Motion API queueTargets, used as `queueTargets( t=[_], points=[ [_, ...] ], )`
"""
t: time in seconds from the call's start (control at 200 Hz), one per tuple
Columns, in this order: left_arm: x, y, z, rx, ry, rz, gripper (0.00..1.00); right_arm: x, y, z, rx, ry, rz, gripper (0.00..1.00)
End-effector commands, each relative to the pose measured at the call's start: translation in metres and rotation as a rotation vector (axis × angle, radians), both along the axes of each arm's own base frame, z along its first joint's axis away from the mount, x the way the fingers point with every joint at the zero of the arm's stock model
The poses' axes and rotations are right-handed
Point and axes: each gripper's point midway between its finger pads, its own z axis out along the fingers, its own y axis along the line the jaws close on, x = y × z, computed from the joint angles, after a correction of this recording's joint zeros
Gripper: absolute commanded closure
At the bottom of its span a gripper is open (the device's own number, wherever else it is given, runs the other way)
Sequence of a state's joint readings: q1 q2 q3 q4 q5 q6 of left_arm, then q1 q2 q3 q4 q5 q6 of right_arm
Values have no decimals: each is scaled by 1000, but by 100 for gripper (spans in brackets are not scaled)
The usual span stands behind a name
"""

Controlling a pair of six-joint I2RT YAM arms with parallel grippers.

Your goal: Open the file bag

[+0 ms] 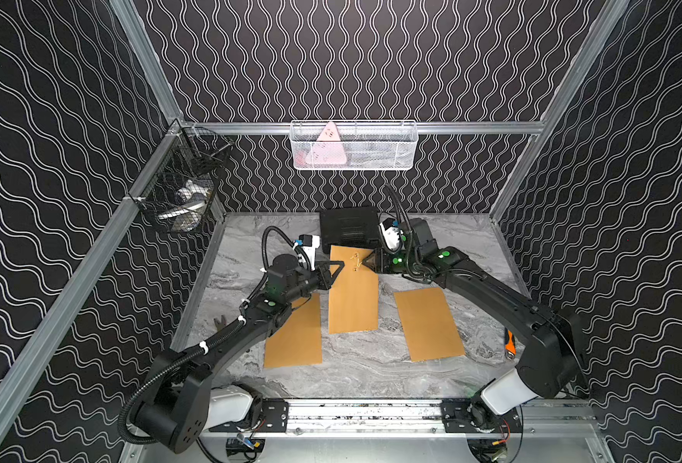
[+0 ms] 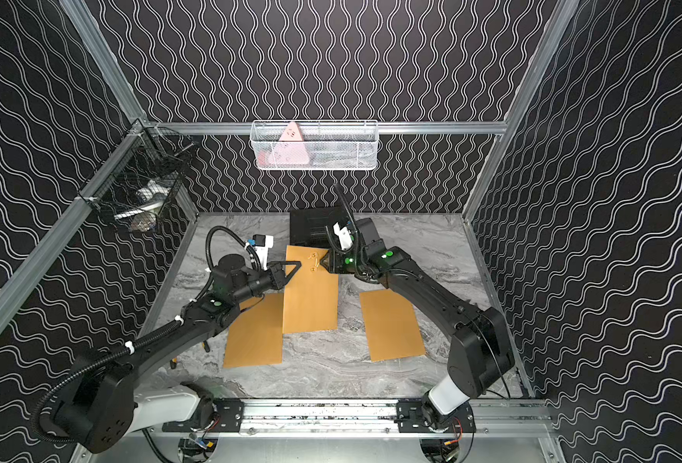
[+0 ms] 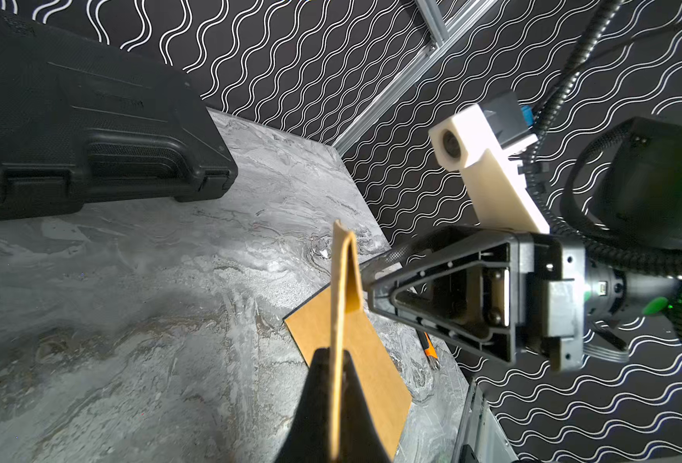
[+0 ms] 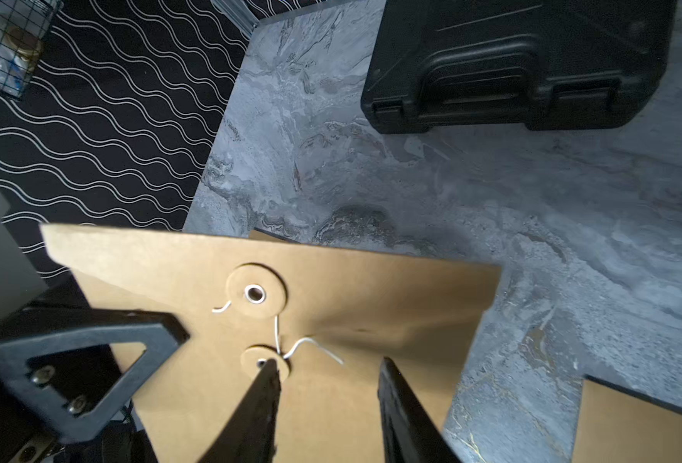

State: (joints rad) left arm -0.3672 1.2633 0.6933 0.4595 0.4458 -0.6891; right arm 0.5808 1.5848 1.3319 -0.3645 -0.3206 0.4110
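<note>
Right wrist view, right tool (image 4: 327, 362) apart above string (image 4: 309, 340), left wrist view, left tool (image 3: 336, 354) clamped on file bag (image 3: 339, 300) edge

Tan file bag (image 1: 353, 296), white string (image 4: 277, 332); grey-marbled table (image 1: 371, 360); basket item (image 1: 328, 148) seemingly pink.

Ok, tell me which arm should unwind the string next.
Right. The right gripper is open over the string; the left gripper is shut on the file bag, steadying it.

The file bag (image 2: 310, 296) is held above the counter (image 2: 431, 256). The left gripper (image 2: 298, 264) meets its left edge, the right gripper (image 2: 322, 261) is open over its string. Just behind it stands a black case (image 2: 311, 224).
</note>
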Motion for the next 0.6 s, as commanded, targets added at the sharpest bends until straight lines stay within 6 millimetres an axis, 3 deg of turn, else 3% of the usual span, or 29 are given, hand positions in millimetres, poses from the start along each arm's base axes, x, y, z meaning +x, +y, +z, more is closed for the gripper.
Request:
queueTargets(
  t=[0.0, 0.235, 0.596],
  points=[
    [-1, -2, 14, -26, -46, -14, 100, 2, 9, 12, 52, -22, 30, 58],
    [-2, -2, 14, -28, -47, -16, 100, 4, 14, 11, 61, -12, 47, 59],
    [-1, -2, 14, -29, -49, -16, 100, 4, 17, 11, 73, -6, 59, 74]
  ],
)
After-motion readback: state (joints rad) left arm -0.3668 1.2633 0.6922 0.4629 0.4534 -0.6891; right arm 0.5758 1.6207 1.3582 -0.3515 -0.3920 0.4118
